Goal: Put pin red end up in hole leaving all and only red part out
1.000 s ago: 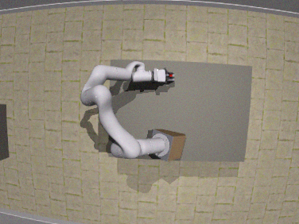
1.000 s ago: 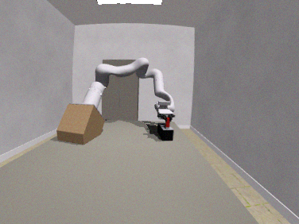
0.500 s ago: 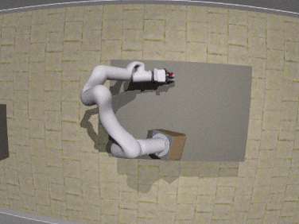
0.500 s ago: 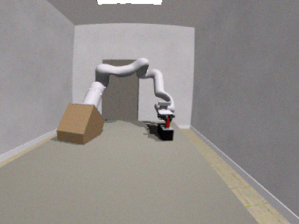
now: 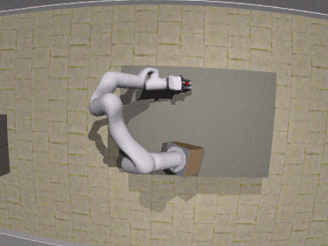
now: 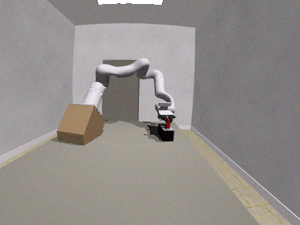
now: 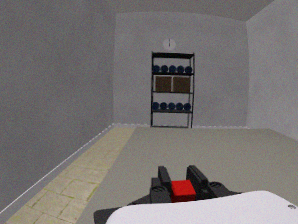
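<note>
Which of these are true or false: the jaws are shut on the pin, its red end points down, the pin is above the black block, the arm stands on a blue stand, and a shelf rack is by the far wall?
1. The gripper has its jaws shut on the pin. True.
2. Its red end points down. False: the top view shows the red end facing up.
3. The pin is above the black block. True.
4. The arm stands on a blue stand. False: its stand is brown.
5. A shelf rack is by the far wall. True.
</note>
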You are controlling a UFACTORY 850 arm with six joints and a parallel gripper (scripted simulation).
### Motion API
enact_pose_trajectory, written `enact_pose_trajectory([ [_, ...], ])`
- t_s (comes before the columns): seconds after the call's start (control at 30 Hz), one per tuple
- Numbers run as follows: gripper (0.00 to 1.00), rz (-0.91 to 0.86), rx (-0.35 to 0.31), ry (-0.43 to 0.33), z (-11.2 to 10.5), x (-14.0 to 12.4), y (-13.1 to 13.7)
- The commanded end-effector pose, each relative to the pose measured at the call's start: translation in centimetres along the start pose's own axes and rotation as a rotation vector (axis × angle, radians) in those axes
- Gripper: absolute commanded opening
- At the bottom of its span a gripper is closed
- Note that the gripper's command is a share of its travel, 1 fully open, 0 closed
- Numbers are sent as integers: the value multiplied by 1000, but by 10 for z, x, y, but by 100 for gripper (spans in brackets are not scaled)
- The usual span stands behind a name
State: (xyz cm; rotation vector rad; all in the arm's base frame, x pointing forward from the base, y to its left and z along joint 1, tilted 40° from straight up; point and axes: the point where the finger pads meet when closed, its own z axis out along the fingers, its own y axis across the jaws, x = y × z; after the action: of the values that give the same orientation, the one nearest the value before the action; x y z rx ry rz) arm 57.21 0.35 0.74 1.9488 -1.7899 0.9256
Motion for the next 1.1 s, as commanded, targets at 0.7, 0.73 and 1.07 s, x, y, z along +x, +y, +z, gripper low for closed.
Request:
enact_pose_trajectory([
  [0.7, 0, 1, 1, 1, -1, -3, 0],
  [0.73, 0, 1, 1, 1, -1, -3, 0],
  [1.07, 0, 1, 1, 1, 0, -3, -1],
])
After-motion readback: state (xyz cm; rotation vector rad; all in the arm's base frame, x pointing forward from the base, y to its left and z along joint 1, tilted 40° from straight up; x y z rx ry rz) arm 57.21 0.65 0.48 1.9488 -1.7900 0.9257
